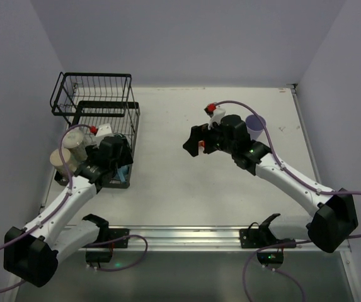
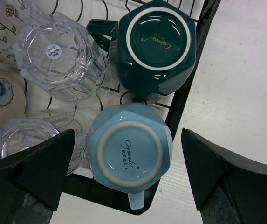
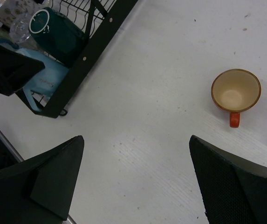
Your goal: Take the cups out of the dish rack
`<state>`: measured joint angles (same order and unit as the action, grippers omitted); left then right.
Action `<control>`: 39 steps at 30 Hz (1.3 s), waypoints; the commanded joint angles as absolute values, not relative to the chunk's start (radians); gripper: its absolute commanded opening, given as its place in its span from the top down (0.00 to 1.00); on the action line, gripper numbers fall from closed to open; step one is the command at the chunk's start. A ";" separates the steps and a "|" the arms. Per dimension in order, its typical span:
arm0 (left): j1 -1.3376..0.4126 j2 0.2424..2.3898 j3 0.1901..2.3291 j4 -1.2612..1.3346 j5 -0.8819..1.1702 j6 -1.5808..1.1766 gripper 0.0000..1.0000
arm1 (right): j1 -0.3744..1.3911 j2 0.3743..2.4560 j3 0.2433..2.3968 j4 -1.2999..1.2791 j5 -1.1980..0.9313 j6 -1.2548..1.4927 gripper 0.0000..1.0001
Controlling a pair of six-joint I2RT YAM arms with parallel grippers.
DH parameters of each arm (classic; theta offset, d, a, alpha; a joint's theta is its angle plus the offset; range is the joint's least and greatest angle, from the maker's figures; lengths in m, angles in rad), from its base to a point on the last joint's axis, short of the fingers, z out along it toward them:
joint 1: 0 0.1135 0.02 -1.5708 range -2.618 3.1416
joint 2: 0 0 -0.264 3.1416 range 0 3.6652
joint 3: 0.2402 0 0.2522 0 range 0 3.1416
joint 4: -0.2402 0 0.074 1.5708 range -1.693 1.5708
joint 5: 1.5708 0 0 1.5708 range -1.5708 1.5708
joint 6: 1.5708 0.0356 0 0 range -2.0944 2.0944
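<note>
**Cups (image 2: 100, 93) sit mouth-down in dish rack (image 1: 98, 94) on table's left**

A light blue mug (image 2: 129, 154) and a teal mug (image 2: 154, 44) stand upturned at the rack's edge. Each base bears a cursive maker's mark, not surely legible. The round blue-and-white sticker (image 2: 53, 51) on a clear glass (image 2: 58, 53) is too small to read. The left gripper (image 2: 127, 140) is spread wide to either side of the blue mug, clasping nothing. The right gripper (image 3: 135, 144), equally wide and empty, hangs over the table (image 3: 161, 70) near an upright orange cup (image 3: 236, 91) and a lavender tumbler (image 1: 256, 124).
</note>
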<state>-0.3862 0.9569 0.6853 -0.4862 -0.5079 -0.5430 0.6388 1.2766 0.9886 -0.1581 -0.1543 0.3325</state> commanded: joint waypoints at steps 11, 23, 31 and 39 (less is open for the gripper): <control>-0.379 1.045 0.623 -0.370 -0.537 -0.611 0.00 | 0.641 1.270 0.986 -0.086 -0.193 0.348 0.04; -0.379 1.052 0.612 -0.308 -0.538 -0.611 0.20 | 0.641 1.282 0.988 -0.087 -0.201 0.348 0.05; -0.379 1.009 0.604 -0.316 -0.517 -0.601 0.67 | 0.641 1.269 0.989 -0.089 -0.206 0.353 0.05; -0.380 0.922 0.699 -0.359 -0.448 -0.566 0.85 | 0.650 1.258 0.982 -0.012 -0.331 0.460 0.04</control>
<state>-0.3813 0.9829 0.6094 -0.4053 -0.4721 -0.5621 0.6418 1.2766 0.9874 -0.1009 -0.2565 0.3981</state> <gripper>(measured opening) 0.833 0.957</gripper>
